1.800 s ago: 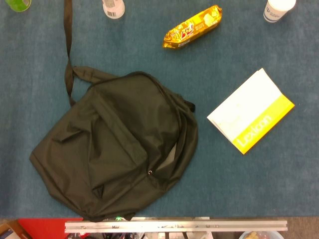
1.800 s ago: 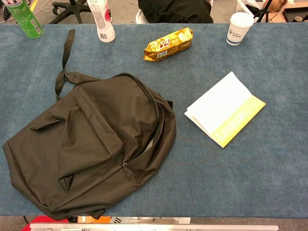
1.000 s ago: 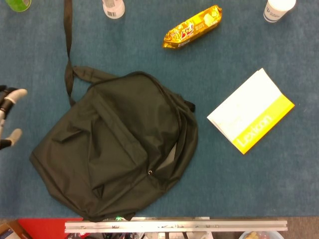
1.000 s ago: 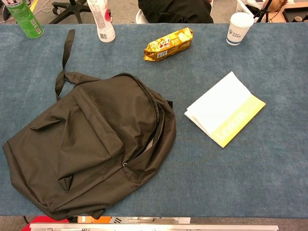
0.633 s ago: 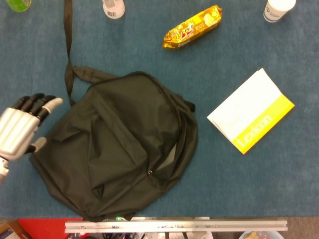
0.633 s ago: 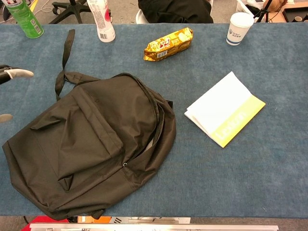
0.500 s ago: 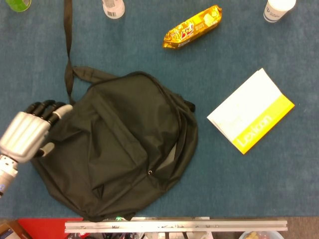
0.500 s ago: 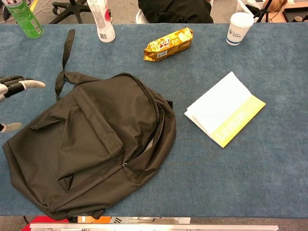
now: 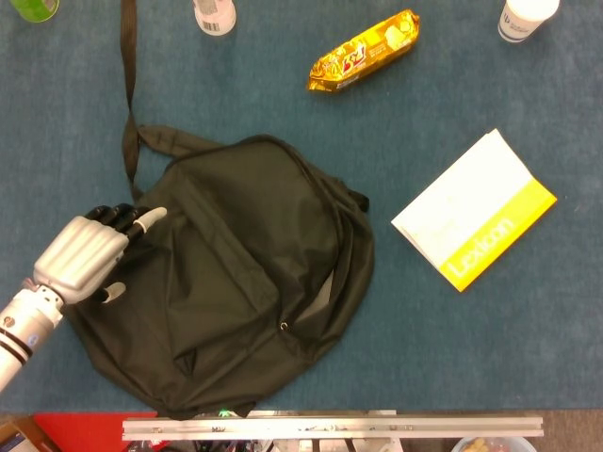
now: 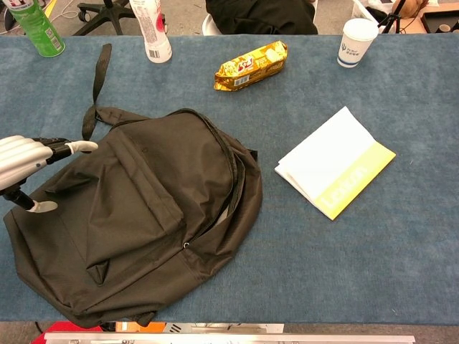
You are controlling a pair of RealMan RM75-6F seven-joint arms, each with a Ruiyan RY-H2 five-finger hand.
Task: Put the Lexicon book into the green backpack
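Left hand [image 9: 83, 256] spread empty over backpack [image 9: 236, 273], wrist in head view only, Lexicon book [image 9: 476, 209] apart

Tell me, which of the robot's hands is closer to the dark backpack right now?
Left. The left hand hovers open at the backpack's left edge; the right hand shows in neither view.

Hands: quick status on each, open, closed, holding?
Left hand: open, fingers apart, holding nothing, at the left edge of the backpack.
Right hand: not in either view.
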